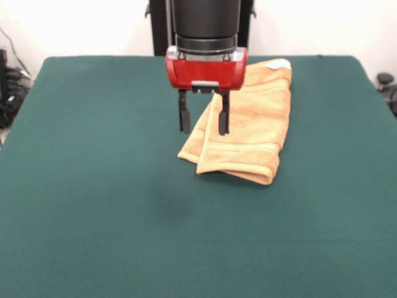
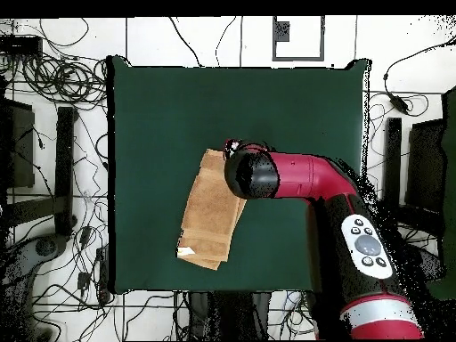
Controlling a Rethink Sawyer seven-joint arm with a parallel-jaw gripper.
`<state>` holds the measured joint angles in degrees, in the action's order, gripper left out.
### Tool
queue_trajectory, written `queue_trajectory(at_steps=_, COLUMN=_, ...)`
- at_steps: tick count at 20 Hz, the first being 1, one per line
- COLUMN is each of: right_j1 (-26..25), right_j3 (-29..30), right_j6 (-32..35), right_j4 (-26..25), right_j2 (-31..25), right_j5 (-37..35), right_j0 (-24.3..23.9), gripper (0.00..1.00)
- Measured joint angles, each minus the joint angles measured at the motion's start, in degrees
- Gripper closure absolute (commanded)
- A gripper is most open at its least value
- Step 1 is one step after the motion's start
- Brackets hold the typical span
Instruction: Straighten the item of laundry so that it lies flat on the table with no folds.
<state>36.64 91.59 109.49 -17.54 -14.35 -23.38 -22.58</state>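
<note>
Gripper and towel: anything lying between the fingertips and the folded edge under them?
No. In the front view the open gripper hangs over the towel's edge, nothing between.

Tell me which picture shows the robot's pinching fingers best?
The front view. There the tool hangs open above the towel, both dark fingers showing with a gap between them. From overhead, the arm's round black end covers them, so they are hidden.

We see the towel (image 1: 254,124) as soft, looped orange-tan terry with flatter woven bands. The table (image 1: 93,205) wears matt dark green felt. The gripper (image 1: 204,118) has glossy red casing and matt black fingers (image 1: 184,115).
</note>
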Motion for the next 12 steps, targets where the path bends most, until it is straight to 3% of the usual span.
queue_trajectory(at_steps=12, right_j1=0.21, right_j3=3.22, right_j6=0.00, right_j4=-2.85, right_j2=0.00, right_j5=0.02, right_j0=0.00, gripper=0.00)
